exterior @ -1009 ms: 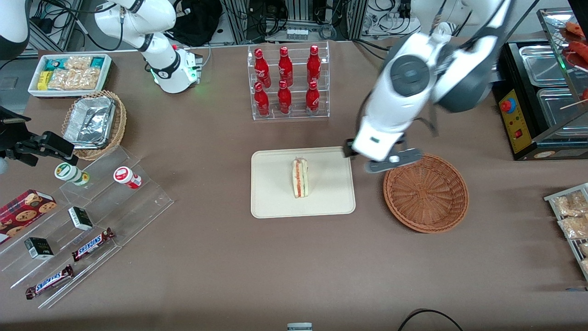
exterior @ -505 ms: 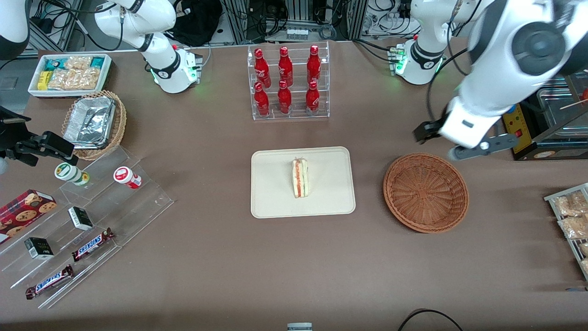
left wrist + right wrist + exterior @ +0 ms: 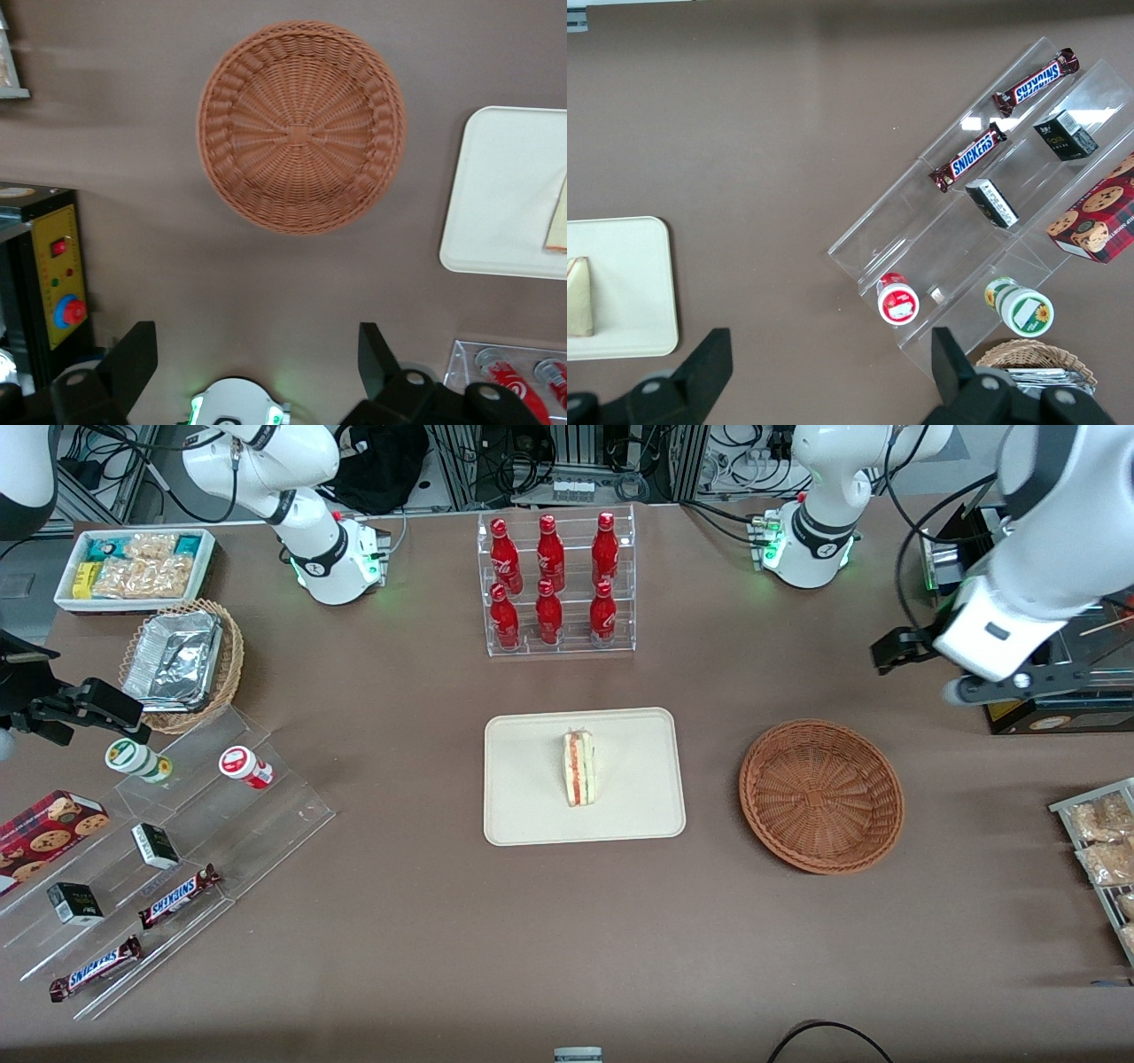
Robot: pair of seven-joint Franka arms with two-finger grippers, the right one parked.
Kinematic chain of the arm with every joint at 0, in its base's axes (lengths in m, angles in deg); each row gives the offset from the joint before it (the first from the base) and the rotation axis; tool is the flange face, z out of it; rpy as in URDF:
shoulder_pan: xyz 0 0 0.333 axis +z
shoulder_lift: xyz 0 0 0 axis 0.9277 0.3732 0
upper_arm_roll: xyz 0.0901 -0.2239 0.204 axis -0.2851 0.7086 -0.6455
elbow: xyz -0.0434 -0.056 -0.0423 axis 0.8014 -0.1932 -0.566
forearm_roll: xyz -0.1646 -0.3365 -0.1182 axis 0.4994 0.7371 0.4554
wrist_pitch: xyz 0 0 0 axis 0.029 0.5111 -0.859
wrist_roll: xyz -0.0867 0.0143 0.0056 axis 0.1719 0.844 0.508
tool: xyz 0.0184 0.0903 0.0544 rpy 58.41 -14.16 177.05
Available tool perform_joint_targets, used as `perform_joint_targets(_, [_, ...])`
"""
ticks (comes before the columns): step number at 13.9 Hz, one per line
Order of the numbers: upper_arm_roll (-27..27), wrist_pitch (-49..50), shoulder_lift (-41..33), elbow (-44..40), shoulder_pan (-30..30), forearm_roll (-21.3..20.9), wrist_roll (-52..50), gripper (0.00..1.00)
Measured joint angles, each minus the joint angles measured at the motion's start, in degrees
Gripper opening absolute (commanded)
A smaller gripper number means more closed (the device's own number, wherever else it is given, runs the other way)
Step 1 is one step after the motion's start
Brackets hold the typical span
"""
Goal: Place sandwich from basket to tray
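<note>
Sandwich (image 3: pixel 578 769) already out of the basket, so task judged as good as finished.

Brown table (image 3: pixel 425 921) under everything. On it, well apart from the claw toward the parked arm's end and somewhat nearer to the front camera, cream tray (image 3: pixel 523 815), flat, with a low rim. Between tray and claw, a little nearer to the front camera than the claw, round reddish woven basket (image 3: pixel 821 795), with nothing inside, clearly seen from the wrist camera too. Just beside the claw, black box with red button (image 3: pixel 58 283).

Claw (image 3: pixel 1014 682) raised above the table near the working arm's end, not over the basket. Released: both fingers (image 3: pixel 133 359) spread wide, nothing held between them, nothing touching them.

Smallest of all, the sandwich itself: standing on its edge near the middle of the tray, apart from every rim, with the orange-red and green layers showing on top. Far from the claw, with the whole basket in between.

About handling, only a judgement: probably light and soft, with bread easy to crush and layers ready to slide apart under a hard squeeze. If another grip needed, better across the two flat bread faces near the middle, with gentle closing, not on the thin pointed end and not along the filling side. Possibly easy to tip over by a sideways push.
</note>
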Motion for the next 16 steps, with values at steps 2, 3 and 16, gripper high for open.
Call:
perform_joint_targets(2, [-2.9, -0.01, -0.56, -0.05, -0.08, 0.04, 2.44, 1.0])
perform_joint_targets(3, [-3.83, -0.11, -0.6, -0.28, -0.08, 0.08, 3.18, 1.0])
perform_joint_targets(16, [-4.31, -1.77, 0.98, -4.81, -0.18, 0.06, 3.69, 1.0])
